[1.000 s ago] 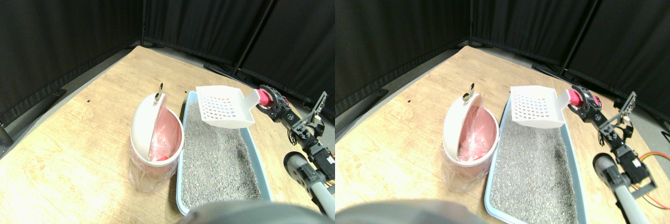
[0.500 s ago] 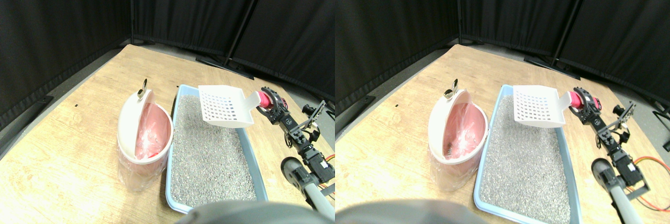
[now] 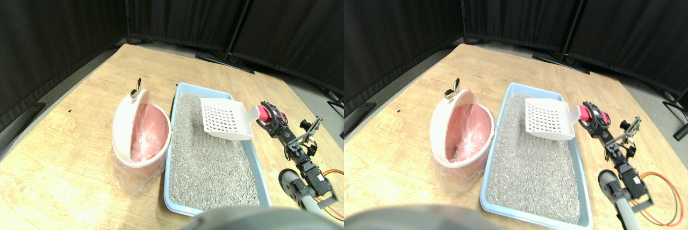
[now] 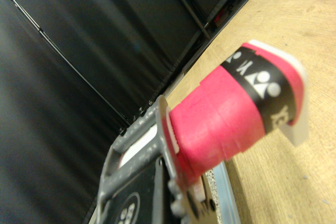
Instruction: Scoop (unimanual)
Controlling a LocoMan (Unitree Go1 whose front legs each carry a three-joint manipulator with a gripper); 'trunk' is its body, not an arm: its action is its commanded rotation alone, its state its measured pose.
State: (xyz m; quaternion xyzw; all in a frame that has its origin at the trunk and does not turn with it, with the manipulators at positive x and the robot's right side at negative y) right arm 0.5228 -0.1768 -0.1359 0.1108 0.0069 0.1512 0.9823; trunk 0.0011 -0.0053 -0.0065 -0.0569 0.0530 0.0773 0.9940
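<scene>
Right end effector (image 3: 267,116), clamped on the scoop's pink-wrapped handle (image 4: 226,119), holds the white slotted scoop (image 3: 226,119) above the litter tray's (image 3: 176,200) far half; descent should be shallow, leading edge first, clear of the pink-lined bin (image 3: 141,138) left.

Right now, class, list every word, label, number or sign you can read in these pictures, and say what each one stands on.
"Y": white, on the black band around the scoop's pink wrapped handle, wrist view.
Other white marks on that band: turned and partly cut off, not readable.
Scoop, litter tray, bin: no text visible.
</scene>
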